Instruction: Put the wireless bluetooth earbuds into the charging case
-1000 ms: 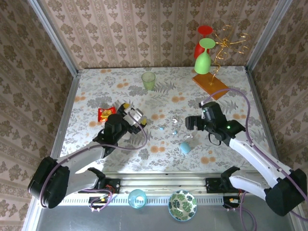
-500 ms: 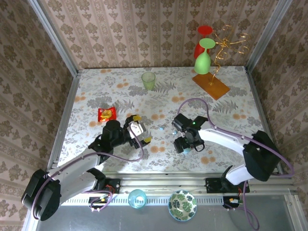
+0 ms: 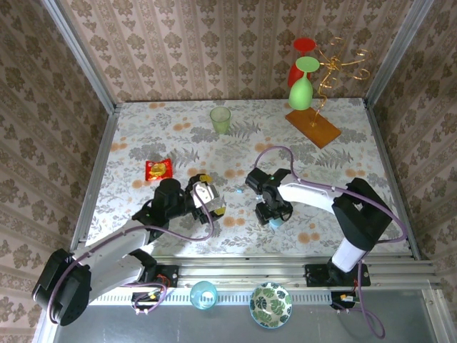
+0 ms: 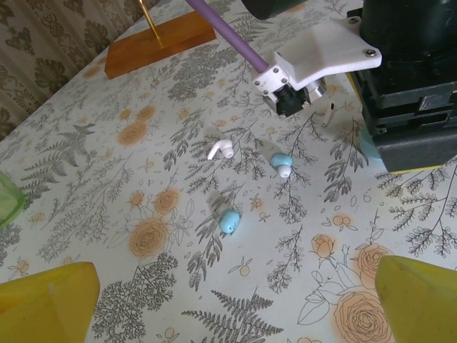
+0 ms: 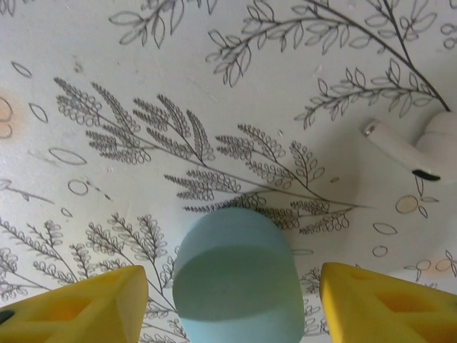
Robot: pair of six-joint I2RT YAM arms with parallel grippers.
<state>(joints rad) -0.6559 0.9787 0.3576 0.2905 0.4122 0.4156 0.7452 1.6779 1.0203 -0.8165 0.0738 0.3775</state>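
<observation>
The left gripper (image 3: 208,197) sits a little farther right and nearer the arm bases than a second ago, with hardly any shift over the last half second. In the left wrist view its yellow fingertips (image 4: 44,304) stand far apart at the lower corners, so the left gripper (image 4: 232,307) is wide open and holds nothing. Beyond it on the floral surface (image 3: 143,143) three loose pieces lie near one another without touching: a white earbud (image 4: 221,148), a blue-and-white earbud (image 4: 281,162) just right of it, and a pale-blue earbud (image 4: 228,220) nearer the camera. All of them lie outside the case.

To their right, the right arm has swung left and come down. A second ago its gripper hung above and apart from the pale-blue charging case (image 3: 275,222); now the right gripper (image 3: 270,214) is lowered over it. In the right wrist view the right gripper (image 5: 230,304) is open, one yellow finger (image 5: 78,304) on each side of the charging case (image 5: 232,271), with a gap of bare surface showing on both sides. The case lies closed on the surface, in the same spot as before. Another white earbud (image 5: 421,153) lies just beyond it to the right, not touching it
</observation>
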